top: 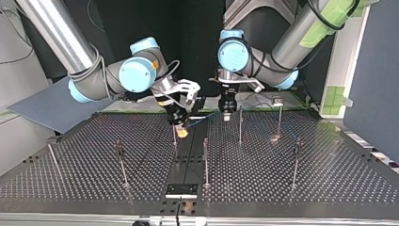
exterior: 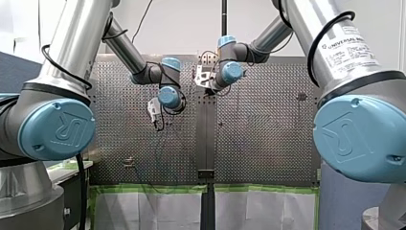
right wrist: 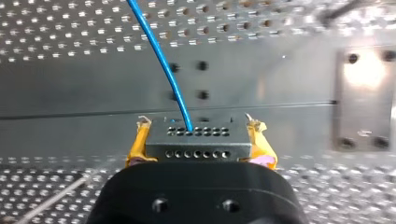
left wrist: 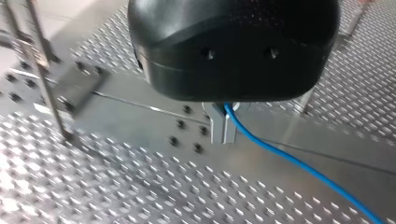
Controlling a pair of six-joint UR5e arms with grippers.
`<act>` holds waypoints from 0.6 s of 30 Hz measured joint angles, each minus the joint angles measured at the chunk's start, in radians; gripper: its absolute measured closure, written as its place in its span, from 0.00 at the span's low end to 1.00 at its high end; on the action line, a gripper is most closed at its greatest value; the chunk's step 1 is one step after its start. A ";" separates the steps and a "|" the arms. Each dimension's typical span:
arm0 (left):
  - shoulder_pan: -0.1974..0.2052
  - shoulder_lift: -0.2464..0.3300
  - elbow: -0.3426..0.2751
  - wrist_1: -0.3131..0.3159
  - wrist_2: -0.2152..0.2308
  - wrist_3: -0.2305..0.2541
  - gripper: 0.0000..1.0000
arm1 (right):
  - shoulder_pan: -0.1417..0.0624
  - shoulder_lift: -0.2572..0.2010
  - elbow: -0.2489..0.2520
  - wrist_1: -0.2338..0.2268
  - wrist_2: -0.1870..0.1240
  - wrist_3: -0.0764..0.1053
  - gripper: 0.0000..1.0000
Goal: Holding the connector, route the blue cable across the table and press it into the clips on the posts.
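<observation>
- Toward 9 o'clock in the top view: thin metal posts [top: 121, 162], upright and well apart on the perforated table [top: 329, 169]; dull grey plate, round holes in an even grid.
- Just at 11 o'clock of centre: right gripper [top: 181, 132], yellow pads, clenched on the connector [right wrist: 196, 144], a grey rectangular block with rows of small round holes.
- Out of the connector's face: blue cable [right wrist: 163, 65], thin, smooth and glossy, curving away ahead of the gripper.
- Down the table's middle: smooth flat metal strip [top: 190, 160]; small dark plate [top: 181, 189] at 6 o'clock.
- At 1 o'clock of centre: left gripper [top: 227, 115], rounded black housing, bare metal fingers [left wrist: 215, 126] pinched on the blue cable.
- Toward 3 o'clock: more posts.
- At 12 o'clock, dark backdrop [top: 197, 47]; at 2 o'clock, green tape [top: 335, 96] on a pale panel.
</observation>
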 joint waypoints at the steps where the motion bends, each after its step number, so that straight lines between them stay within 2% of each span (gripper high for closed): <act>1: 0.001 0.013 0.000 -0.004 0.004 -0.002 0.99 | 0.000 -0.008 0.000 0.003 0.000 0.000 1.00; 9: 0.007 0.093 0.001 -0.031 0.012 -0.002 0.99 | 0.000 -0.069 0.000 0.023 0.000 0.001 1.00; 18: 0.011 0.178 0.029 -0.058 0.016 -0.004 0.99 | -0.005 -0.095 0.000 0.026 0.001 0.001 1.00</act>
